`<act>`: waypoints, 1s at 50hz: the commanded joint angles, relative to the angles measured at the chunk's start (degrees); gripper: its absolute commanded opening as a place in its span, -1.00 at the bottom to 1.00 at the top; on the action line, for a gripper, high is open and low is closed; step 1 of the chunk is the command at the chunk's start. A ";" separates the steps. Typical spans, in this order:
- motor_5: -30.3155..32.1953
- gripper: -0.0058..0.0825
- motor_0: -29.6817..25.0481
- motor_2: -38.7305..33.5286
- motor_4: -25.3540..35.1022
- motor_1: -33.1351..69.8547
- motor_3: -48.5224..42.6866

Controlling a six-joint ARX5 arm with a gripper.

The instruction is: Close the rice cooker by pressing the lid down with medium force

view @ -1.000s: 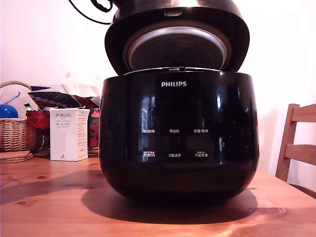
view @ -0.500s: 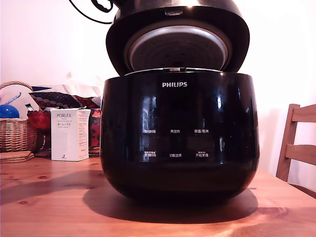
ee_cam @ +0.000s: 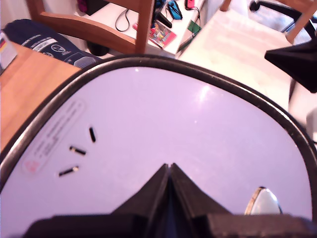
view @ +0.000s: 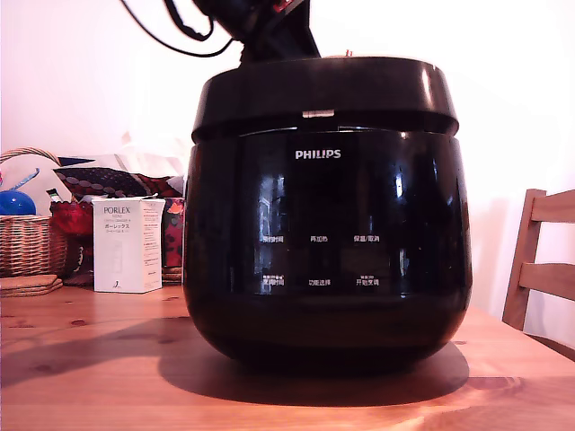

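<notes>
The rice cooker [view: 327,242], glossy black with a white PHILIPS logo, stands on the wooden table [view: 90,359]. Its lid [view: 323,94] is nearly down on the body, with a narrow gap showing along the front. In the wrist view the lid's top [ee_cam: 163,124] fills the frame as a pale glossy surface with a label and small slots. My gripper [ee_cam: 170,166] is shut, fingertips together, resting on the lid's top with nothing held. In the exterior view only the arm [view: 269,27] shows above the lid, towards the exterior view's left.
A white PORLEX box [view: 128,244] and a wicker basket [view: 27,242] with a blue ball stand at the exterior view's left, with patterned cloth behind. A wooden chair [view: 539,269] stands at the right. Another chair [ee_cam: 99,25] and floor clutter show in the wrist view.
The lid swung down from half open to nearly closed on the cooker body. The arm came down with it into the exterior view.
</notes>
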 commanded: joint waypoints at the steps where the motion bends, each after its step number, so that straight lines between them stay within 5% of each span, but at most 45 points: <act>1: -1.05 -0.92 -0.13 -4.07 -0.87 -1.60 1.07; 50: -12.90 -0.92 -0.02 -39.36 -9.70 -23.58 27.21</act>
